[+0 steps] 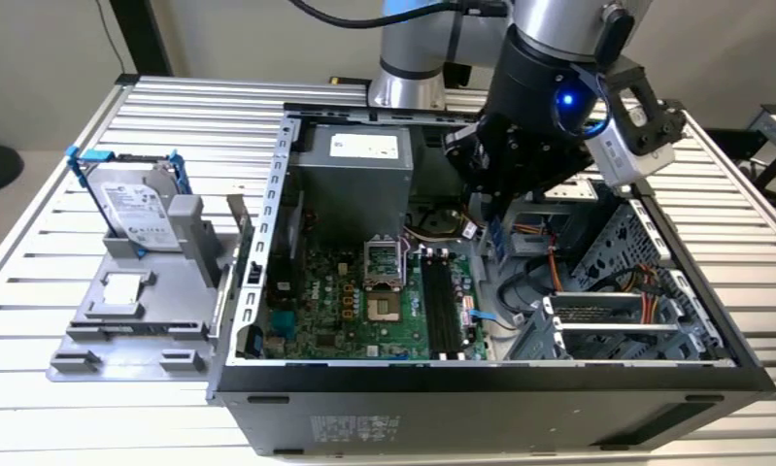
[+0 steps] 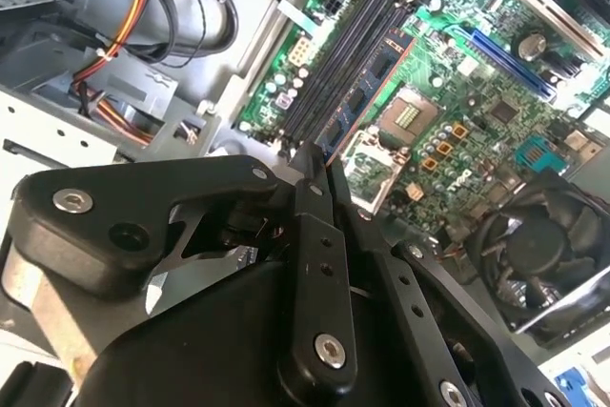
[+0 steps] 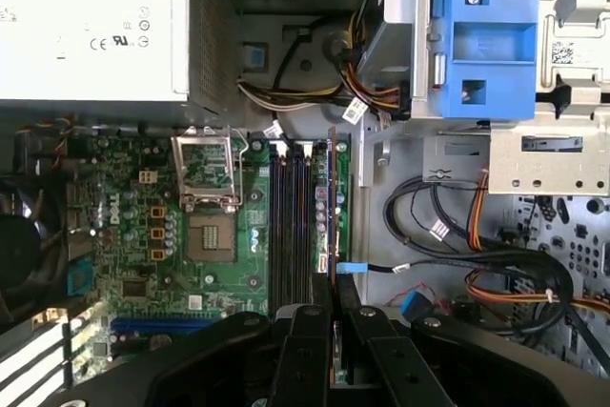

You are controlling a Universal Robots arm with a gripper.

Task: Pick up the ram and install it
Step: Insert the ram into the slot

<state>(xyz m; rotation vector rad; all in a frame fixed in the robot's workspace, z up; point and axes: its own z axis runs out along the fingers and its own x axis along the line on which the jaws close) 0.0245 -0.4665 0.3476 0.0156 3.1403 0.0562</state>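
The tool point(image 1: 485, 199) hangs inside the open black and grey metal computer case point(image 1: 491, 383), toward 1 o'clock from the case's middle in the exterior view. It is carried by the silver and blue robot arm point(image 1: 556, 39). The arm drops in from the 12 o'clock side, with its dark wrist tipped so the tool points down at the green motherboard point(image 1: 361, 311).

In both wrist views the black fingers point(image 2: 307, 235) are drawn together, clamped on the ram point(image 2: 370, 83) near its middle. The ram is a long, thin, dark green-blue board with black chips.

In the first wrist view the ram point(image 3: 329, 202) stands on edge and runs lengthwise away from the tool point(image 3: 331, 316). It lies just beside the long black plastic memory slots point(image 3: 286, 226) and parallel to them. I cannot tell whether its lower edge sits in a slot or hangs just over one.

In the exterior view the box-shaped grey power supply point(image 1: 355, 184) lies toward 11 o'clock from the slots point(image 1: 442, 301). Outside the case, at 9 o'clock, a silver hard drive in a blue frame point(image 1: 135, 209) stands upright in a grey holder on the slatted metal worktop point(image 1: 12, 320).
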